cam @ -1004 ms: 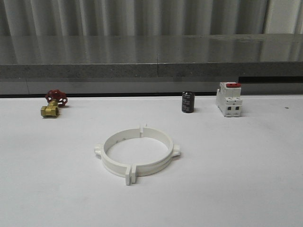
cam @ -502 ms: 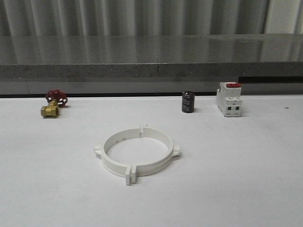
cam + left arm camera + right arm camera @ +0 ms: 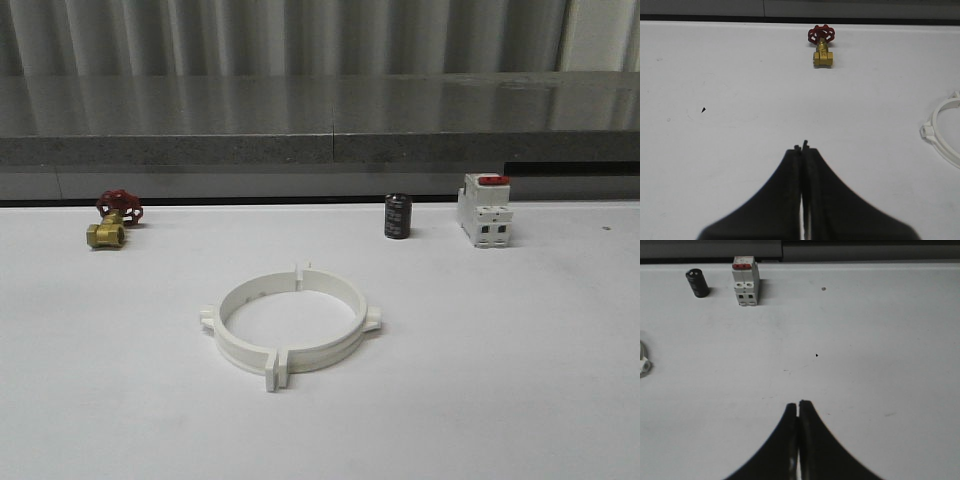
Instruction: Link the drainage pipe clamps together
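Observation:
The two white drainage pipe clamps (image 3: 290, 326) lie on the white table in the front view, their end flanges meeting front and back so they form one ring. An edge of that ring (image 3: 942, 135) shows in the left wrist view, and one side tab (image 3: 644, 365) shows in the right wrist view. My left gripper (image 3: 801, 148) is shut with nothing between its black fingers, over bare table apart from the ring. My right gripper (image 3: 798, 404) is shut and empty too, well away from the ring.
A brass valve with a red handwheel (image 3: 112, 219) stands at the back left. A black cylinder (image 3: 397, 216) and a white circuit breaker with a red switch (image 3: 485, 210) stand at the back right. A grey ledge (image 3: 320, 150) runs behind the table.

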